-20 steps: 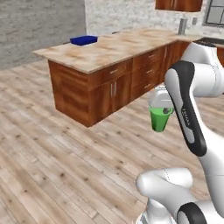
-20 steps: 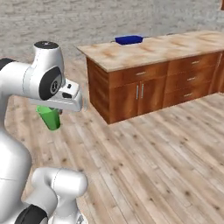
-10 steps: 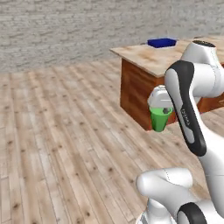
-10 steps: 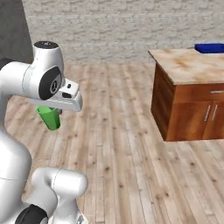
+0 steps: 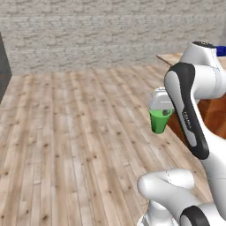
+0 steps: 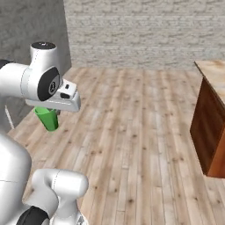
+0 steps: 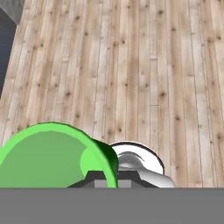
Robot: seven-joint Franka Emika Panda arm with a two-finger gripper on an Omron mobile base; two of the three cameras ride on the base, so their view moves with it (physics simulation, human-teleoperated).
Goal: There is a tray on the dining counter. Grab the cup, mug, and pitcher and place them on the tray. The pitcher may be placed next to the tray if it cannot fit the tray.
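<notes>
Right base view takes in a wide plank floor under a grey brick wall, with one end of the dining worktop at the right edge: beige top over a reddish wood base, well apart from the arm. Left base view has that worktop's corner behind the arm, and a sliver of blue at the top right edge which may be the tray, too little of it to be sure.

The pincer is closed on the rim of the cup, one fingertip inside the rim and one outside, as the hand view suggests; the green tumbler hangs upright below the hand, off the floor and clear of every surface.

By my judgement the task is early: the cup is grasped but not yet delivered. Carrying it to the tray and setting it down is left, and the mug and pitcher both remain to be fetched.
</notes>
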